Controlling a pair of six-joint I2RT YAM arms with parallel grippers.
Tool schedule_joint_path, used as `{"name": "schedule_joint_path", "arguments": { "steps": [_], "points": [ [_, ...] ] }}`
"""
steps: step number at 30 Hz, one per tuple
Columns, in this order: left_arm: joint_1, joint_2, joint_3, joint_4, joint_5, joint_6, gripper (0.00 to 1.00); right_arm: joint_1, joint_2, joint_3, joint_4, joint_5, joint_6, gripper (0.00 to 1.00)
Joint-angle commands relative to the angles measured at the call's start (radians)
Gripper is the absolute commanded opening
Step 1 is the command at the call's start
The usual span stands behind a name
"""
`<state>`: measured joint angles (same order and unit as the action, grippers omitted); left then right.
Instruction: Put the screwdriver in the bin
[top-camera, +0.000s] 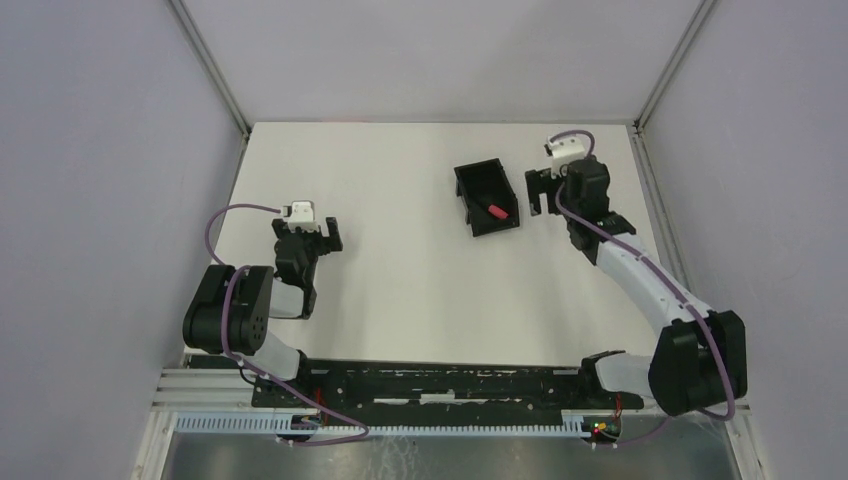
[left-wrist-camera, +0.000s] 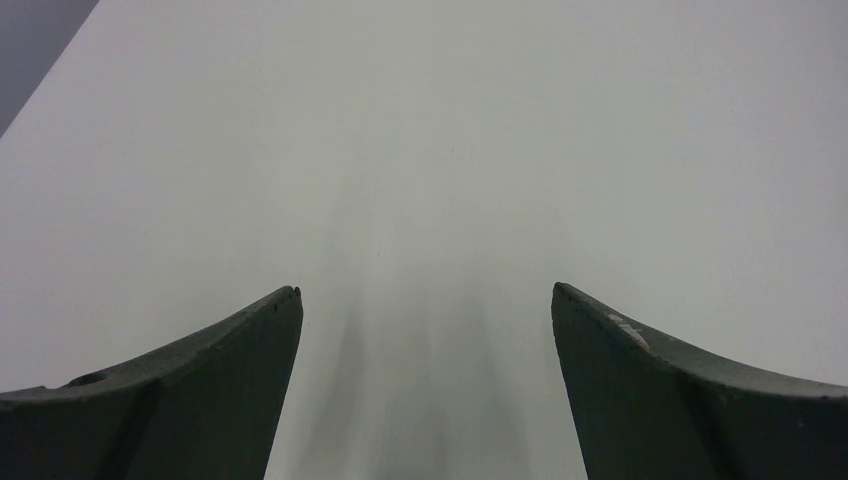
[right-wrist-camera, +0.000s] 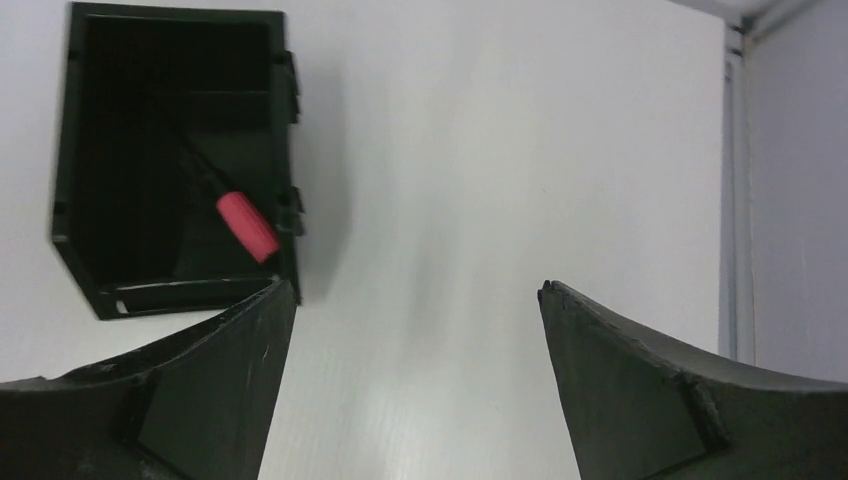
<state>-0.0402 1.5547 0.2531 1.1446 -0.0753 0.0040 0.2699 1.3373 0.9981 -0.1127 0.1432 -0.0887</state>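
Observation:
The black bin (top-camera: 470, 184) stands on the white table right of centre. The red-handled screwdriver (top-camera: 494, 211) lies inside it, near its right wall. In the right wrist view the bin (right-wrist-camera: 75, 190) is at the upper left with the screwdriver (right-wrist-camera: 247, 226) leaning against its right wall. My right gripper (top-camera: 541, 190) is open and empty, just right of the bin; its jaws (right-wrist-camera: 415, 295) stand wide over bare table. My left gripper (top-camera: 310, 232) is open and empty at the left of the table, far from the bin; its jaws (left-wrist-camera: 425, 295) frame bare table only.
The table's right edge and a metal frame post (right-wrist-camera: 733, 180) run close to my right gripper. Grey enclosure walls (top-camera: 100, 180) surround the table on three sides.

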Motion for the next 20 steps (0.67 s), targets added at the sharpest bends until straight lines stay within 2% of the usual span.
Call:
{"name": "schedule_joint_path", "arguments": {
  "steps": [1,8,13,20],
  "points": [
    [0.005,-0.017,0.000,0.017,0.005,-0.019,1.00,-0.053,-0.161,-0.232,0.287,0.071,0.062,0.98],
    [0.006,-0.018,0.000,0.018,0.005,-0.019,1.00,-0.089,-0.346,-0.584,0.494,0.183,0.084,0.98],
    [0.005,-0.018,0.000,0.018,0.006,-0.019,1.00,-0.093,-0.449,-0.768,0.636,0.206,0.081,0.98],
    [0.005,-0.017,0.000,0.017,0.005,-0.019,1.00,-0.094,-0.463,-0.815,0.664,0.212,0.078,0.98]
  ]
}}
